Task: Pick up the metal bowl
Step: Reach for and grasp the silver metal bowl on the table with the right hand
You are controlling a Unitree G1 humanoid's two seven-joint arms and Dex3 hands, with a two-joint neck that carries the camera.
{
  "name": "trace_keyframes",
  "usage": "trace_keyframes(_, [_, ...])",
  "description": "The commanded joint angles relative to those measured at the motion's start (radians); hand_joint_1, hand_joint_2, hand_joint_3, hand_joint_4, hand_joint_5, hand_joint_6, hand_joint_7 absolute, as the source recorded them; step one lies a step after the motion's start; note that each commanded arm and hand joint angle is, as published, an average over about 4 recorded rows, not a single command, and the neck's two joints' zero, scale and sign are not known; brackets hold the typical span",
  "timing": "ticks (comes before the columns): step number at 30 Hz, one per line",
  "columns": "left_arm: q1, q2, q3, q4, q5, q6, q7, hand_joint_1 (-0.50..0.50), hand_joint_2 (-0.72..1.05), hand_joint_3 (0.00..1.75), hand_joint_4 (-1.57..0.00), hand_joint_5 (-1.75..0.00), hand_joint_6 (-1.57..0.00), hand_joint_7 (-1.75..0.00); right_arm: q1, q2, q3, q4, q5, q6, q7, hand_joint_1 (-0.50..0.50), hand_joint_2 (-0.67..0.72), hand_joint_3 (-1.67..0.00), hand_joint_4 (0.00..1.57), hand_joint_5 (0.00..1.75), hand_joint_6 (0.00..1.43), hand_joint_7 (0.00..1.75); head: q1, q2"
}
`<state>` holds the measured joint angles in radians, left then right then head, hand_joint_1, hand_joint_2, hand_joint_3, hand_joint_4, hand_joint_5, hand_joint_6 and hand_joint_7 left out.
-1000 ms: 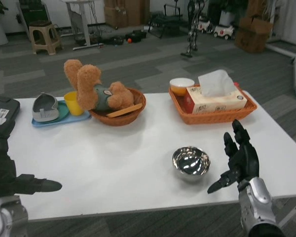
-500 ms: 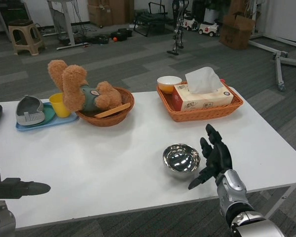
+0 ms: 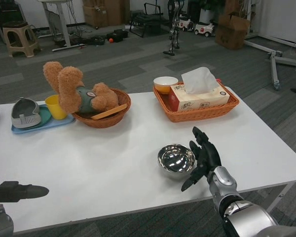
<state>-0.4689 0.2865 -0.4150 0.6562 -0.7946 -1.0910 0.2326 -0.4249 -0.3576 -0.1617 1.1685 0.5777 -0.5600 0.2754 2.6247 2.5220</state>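
The shiny metal bowl (image 3: 176, 160) stands upright on the white table (image 3: 113, 163), near the front edge and right of centre. My right hand (image 3: 202, 158) is just to the bowl's right, fingers spread and raised, thumb pointing down toward the table edge; it looks to touch or nearly touch the bowl's rim and holds nothing. My left hand (image 3: 12, 191) waits at the front left corner of the table, lying flat with a finger stretched to the right, far from the bowl.
A brown wicker basket (image 3: 102, 118) with a teddy bear (image 3: 74, 91) stands at the back. An orange basket (image 3: 197, 111) holds a tissue box (image 3: 197, 96) and a small bowl (image 3: 166, 84). A blue tray (image 3: 37, 123) with a yellow cup (image 3: 55, 106) lies back left.
The camera has shifted, moving the whole scene left. My right hand has closed in on the bowl from the right and now sits against its side. The left hand has stayed put.
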Motion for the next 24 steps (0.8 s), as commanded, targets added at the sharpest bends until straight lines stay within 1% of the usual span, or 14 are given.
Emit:
trace_keyframes(1, [-0.002, 0.003, -0.003, -0.001, 0.003, -0.005, 0.002, -0.50, -0.72, 0.00, -0.90, -1.13, 0.00, -0.02, -0.013, -0.011, 0.014, 0.024, 0.002, 0.002, -0.009, -0.42, 0.72, 0.00, 0.00, 0.10, 0.00, 0.14, -0.005, 0.001])
trace_keyframes(5, [0.002, 0.003, -0.003, -0.003, 0.003, -0.005, 0.002, -0.50, -0.72, 0.00, -0.90, -1.13, 0.00, 0.00, -0.017, -0.012, 0.035, 0.043, 0.004, 0.002, -0.011, -0.42, 0.72, 0.00, 0.00, 0.10, 0.00, 0.14, -0.011, 0.004])
trace_keyframes(11, [0.013, 0.003, -0.002, -0.008, 0.003, -0.006, 0.002, -0.50, -0.72, 0.00, -0.90, -1.13, 0.00, 0.00, -0.017, -0.012, 0.037, 0.072, 0.018, 0.001, -0.018, -0.42, 0.72, 0.00, 0.00, 0.10, 0.00, 0.14, -0.018, 0.011])
trace_keyframes(15, [0.019, 0.003, -0.001, -0.011, 0.003, -0.005, 0.002, -0.50, -0.72, 0.00, -0.90, -1.13, 0.00, -0.03, -0.015, -0.011, 0.026, 0.070, 0.034, -0.022, -0.022, -0.42, 0.72, 0.00, 0.00, 0.19, 0.00, 0.14, -0.020, 0.011])
trace_keyframes(19, [0.020, 0.003, -0.001, -0.012, 0.003, -0.005, 0.002, -0.50, -0.72, 0.00, -0.90, -1.13, 0.00, -0.02, -0.011, -0.013, 0.028, 0.061, 0.041, -0.042, -0.025, -0.42, 0.72, 0.00, 0.00, 0.19, 0.00, 0.14, -0.023, 0.012])
trace_keyframes(21, [0.020, 0.003, -0.002, -0.012, 0.003, -0.005, 0.002, -0.50, -0.72, 0.00, -0.90, -1.08, 0.00, -0.05, -0.011, -0.014, 0.032, 0.064, 0.031, -0.043, -0.029, -0.42, 0.72, 0.00, 0.00, 0.19, 0.00, 0.14, -0.024, 0.013])
trace_keyframes(24, [0.020, 0.003, -0.003, -0.012, 0.003, -0.006, 0.002, -0.50, -0.72, 0.00, -0.90, -1.03, 0.00, -0.02, -0.015, -0.014, 0.049, 0.081, 0.018, -0.043, -0.048, -0.42, 0.72, 0.00, 0.00, 0.19, 0.00, 0.14, -0.023, 0.012])
